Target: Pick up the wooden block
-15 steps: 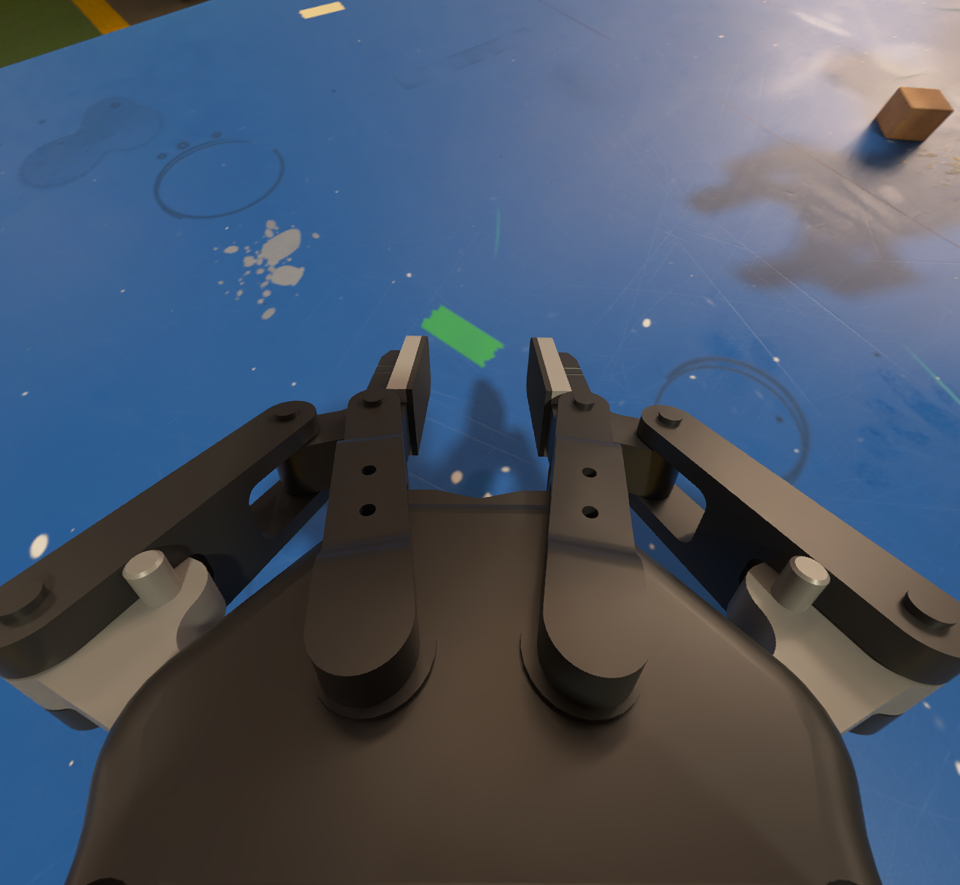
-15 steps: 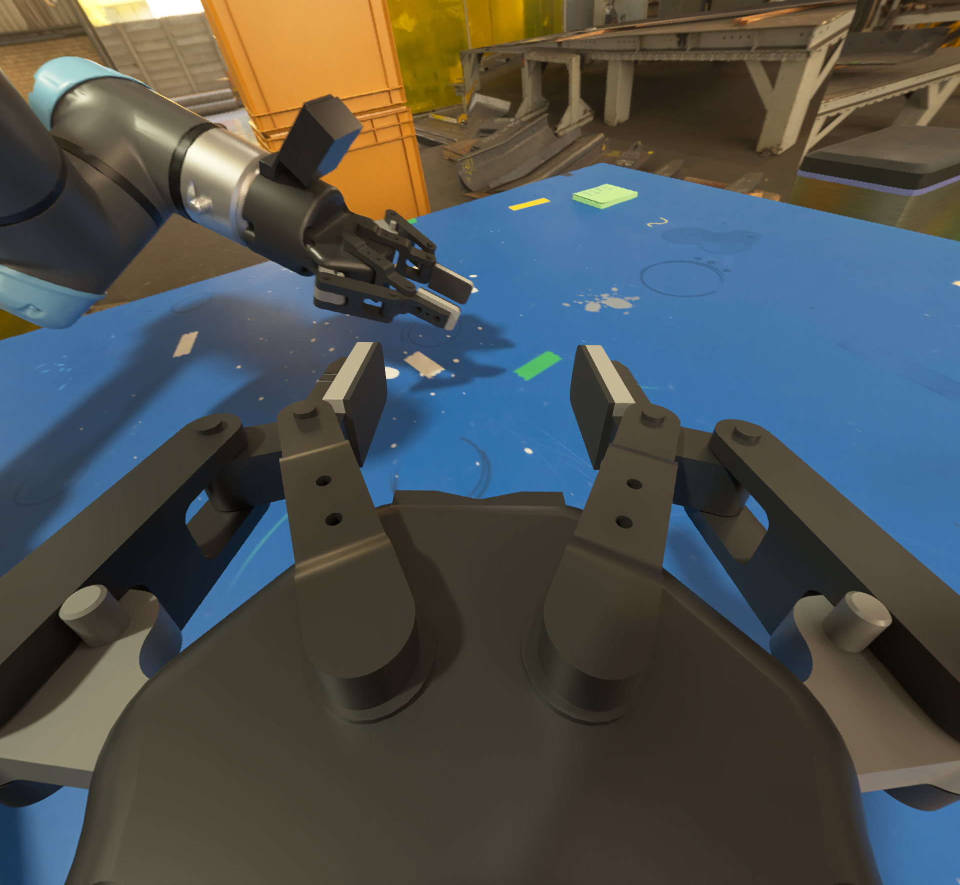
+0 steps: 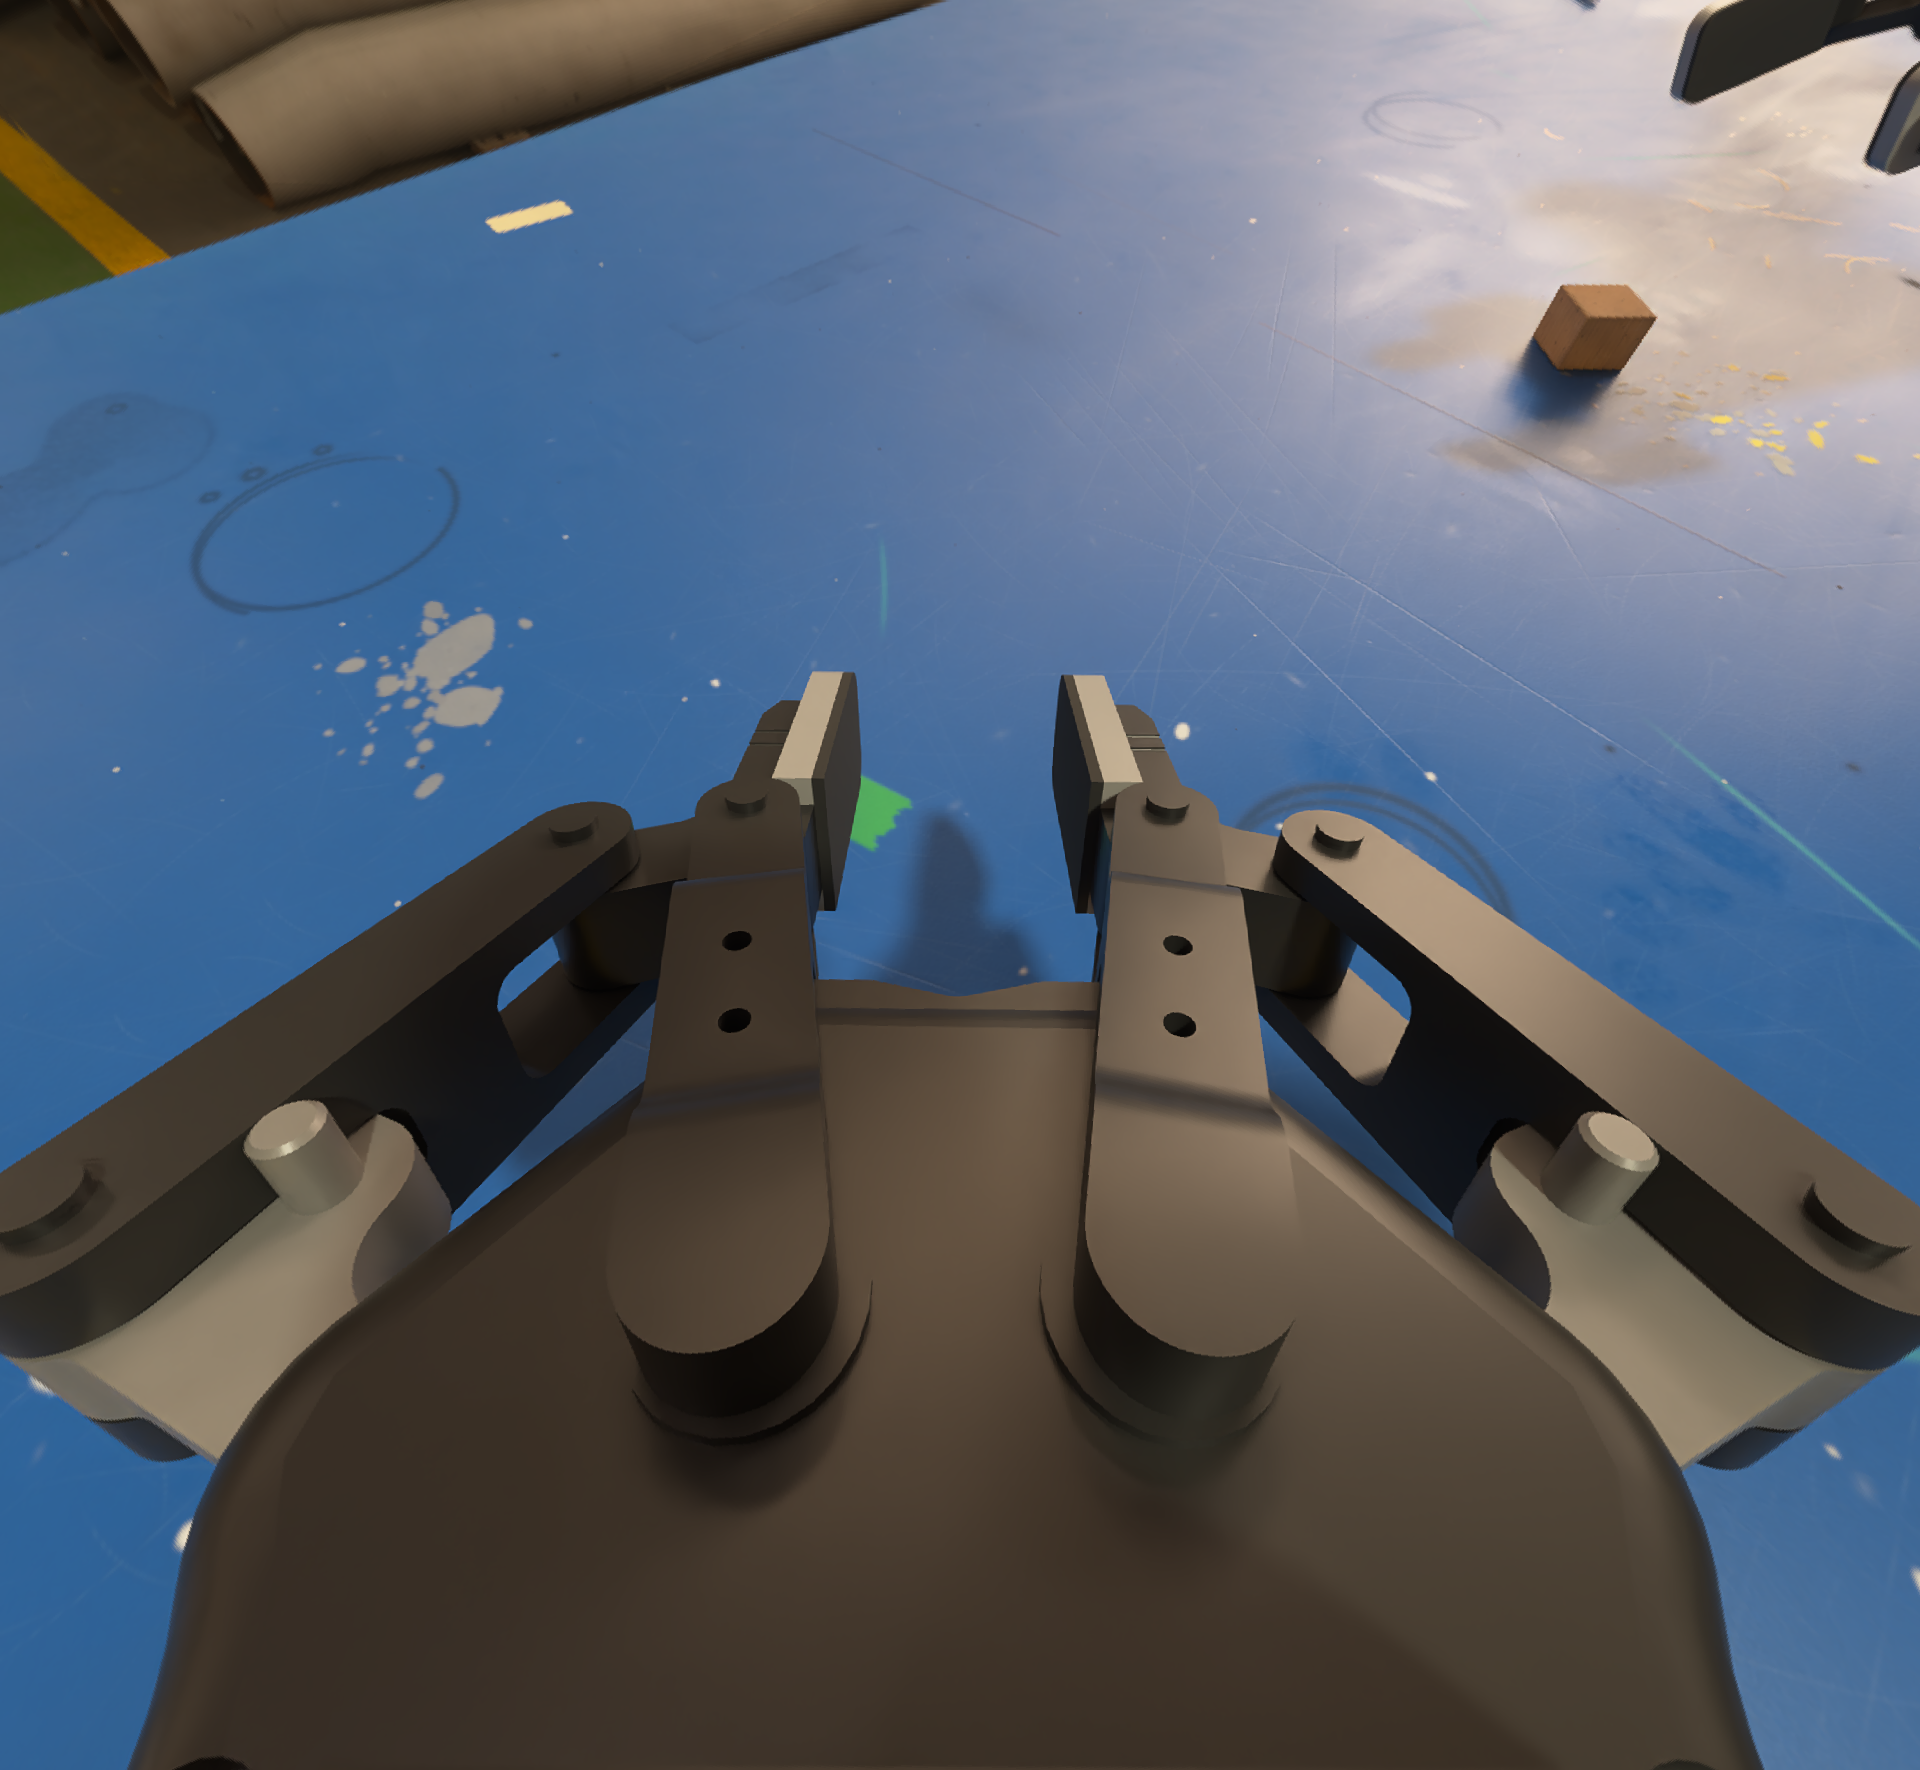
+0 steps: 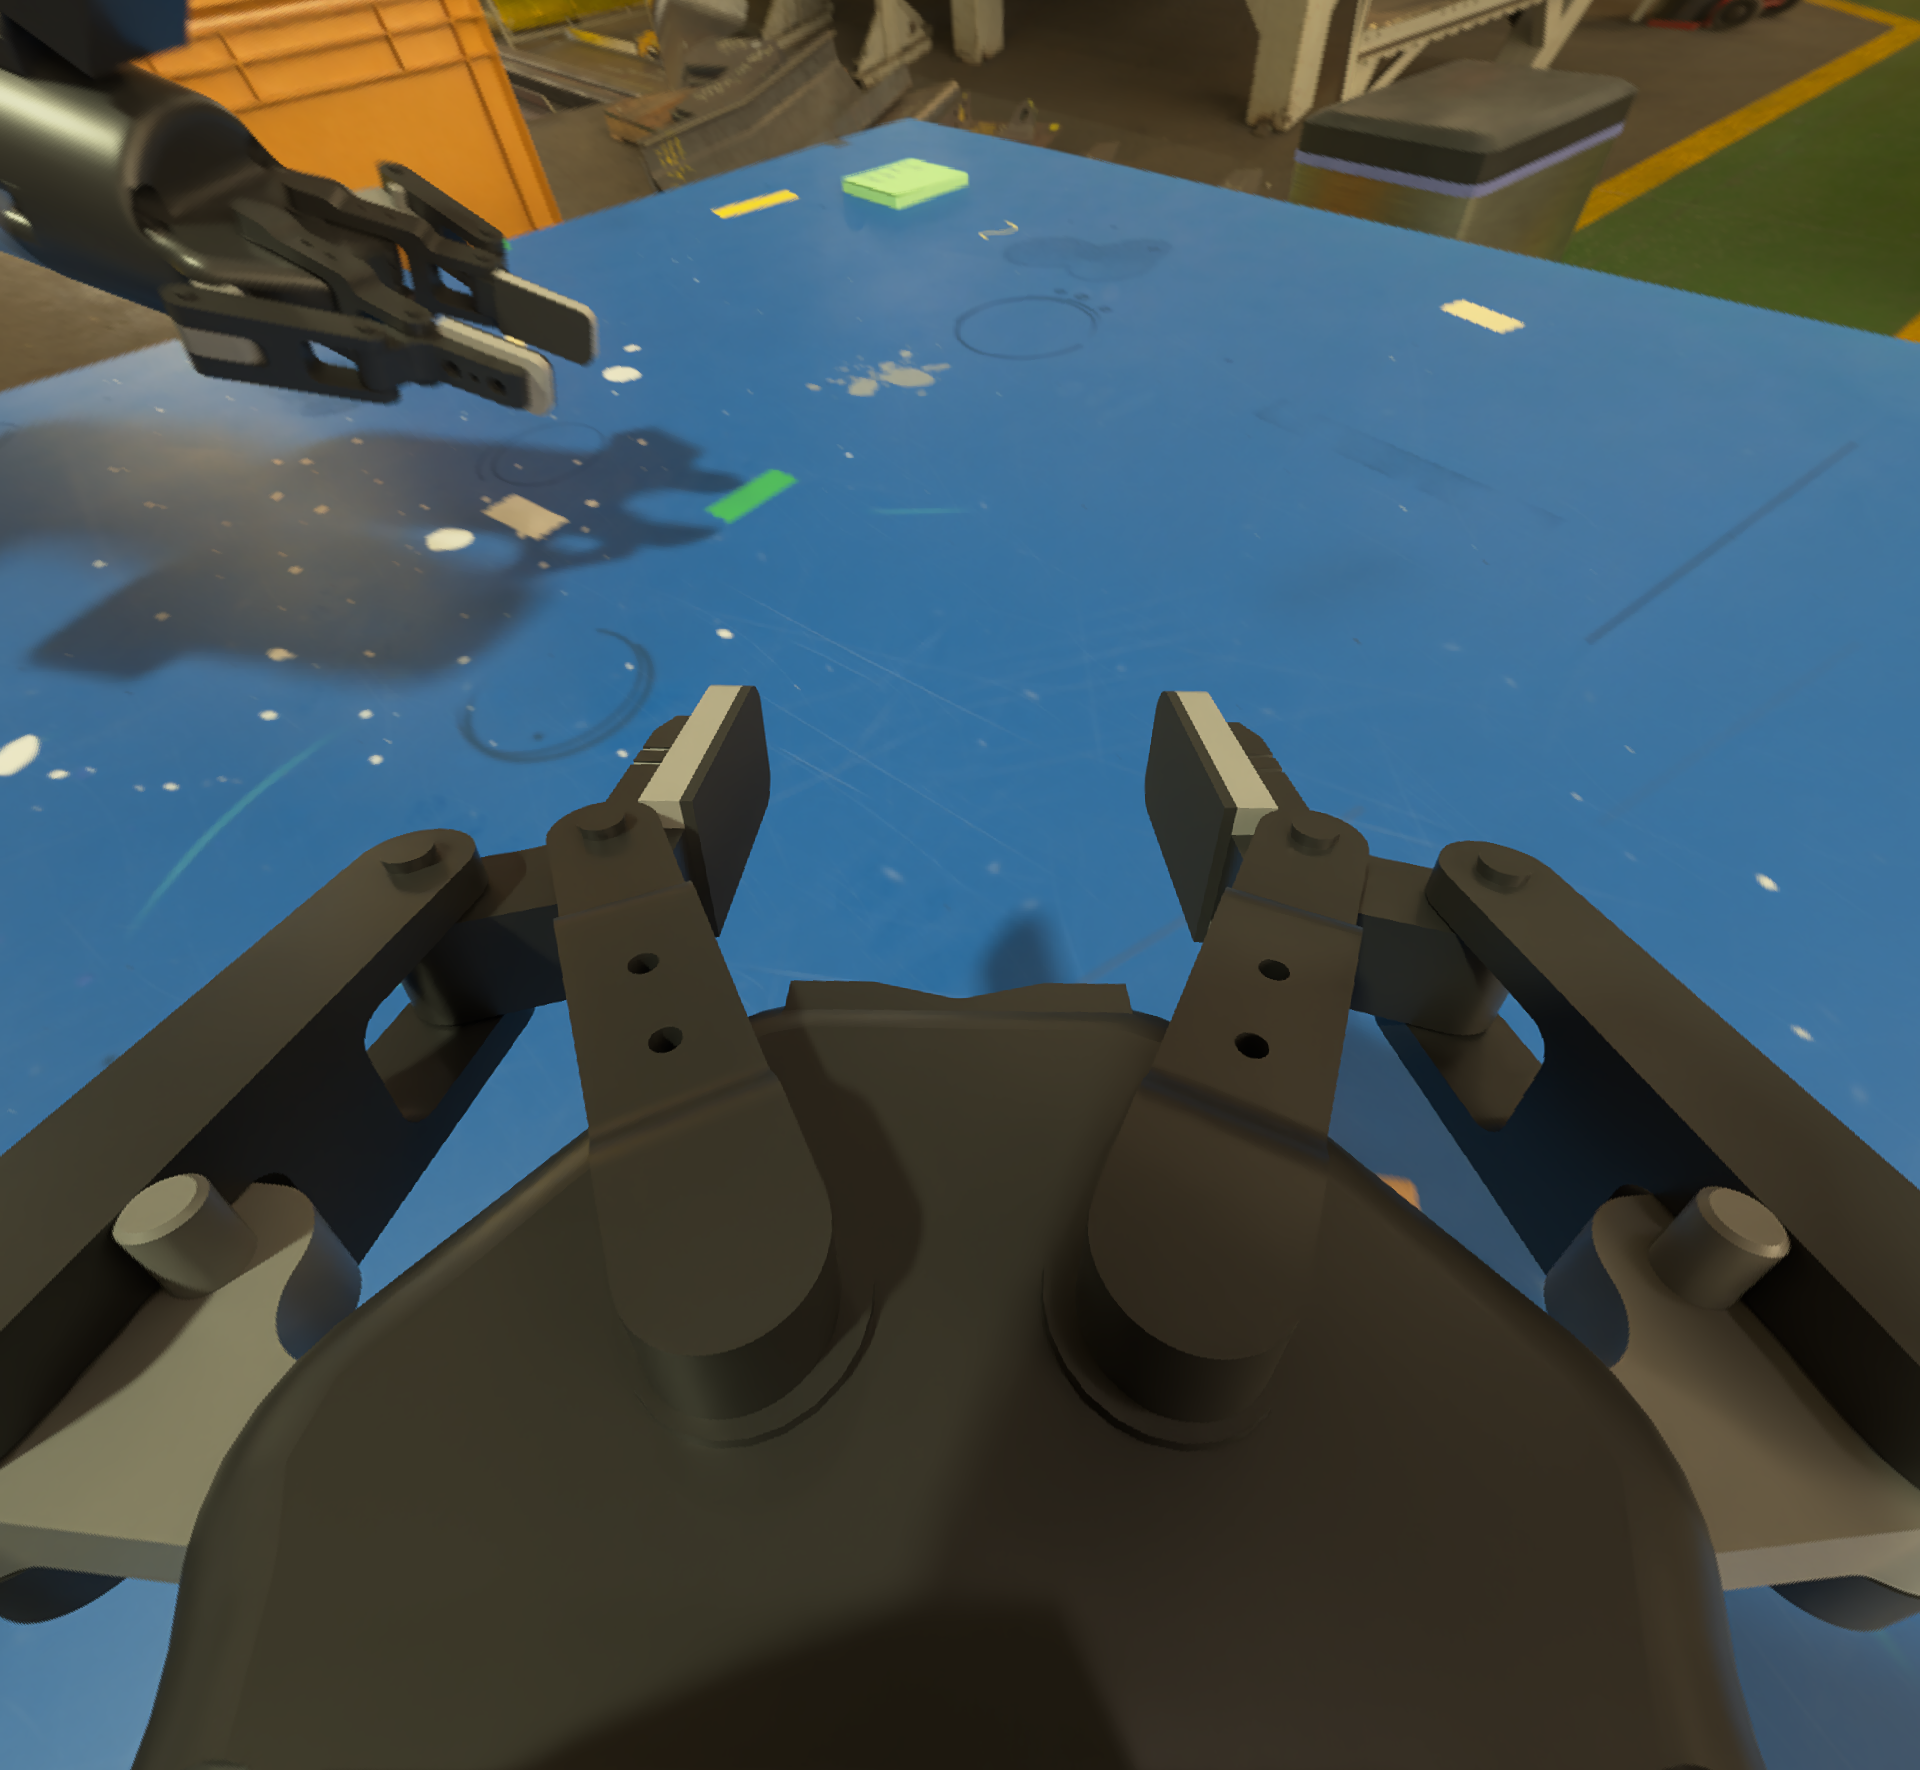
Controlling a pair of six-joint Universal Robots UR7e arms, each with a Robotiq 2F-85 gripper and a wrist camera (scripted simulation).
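The wooden block (image 3: 1593,326), a small brown cube, sits on the blue table (image 3: 1039,370) at the far right in the left wrist view. My left gripper (image 3: 956,712) is open and empty, low over the table, well short and left of the block. It also shows in the right wrist view (image 4: 520,344) at upper left. My right gripper (image 4: 961,733) is open wider and empty above bare table. Part of it shows at the top right corner of the left wrist view (image 3: 1808,27), beyond the block. The block does not show clearly in the right wrist view.
A green tape strip (image 3: 881,811) lies beside my left fingers; it also shows in the right wrist view (image 4: 750,494). Yellow paint specks mark the table by the block. A green pad (image 4: 904,182) sits near the far edge. Grey rolls (image 3: 520,58) and an orange crate (image 4: 343,58) stand beyond the table.
The left gripper has advanced and tipped up: the green tape is now beside its fingers and the block sits lower in view. The right wrist view has swung right. Both jaws keep their openings.
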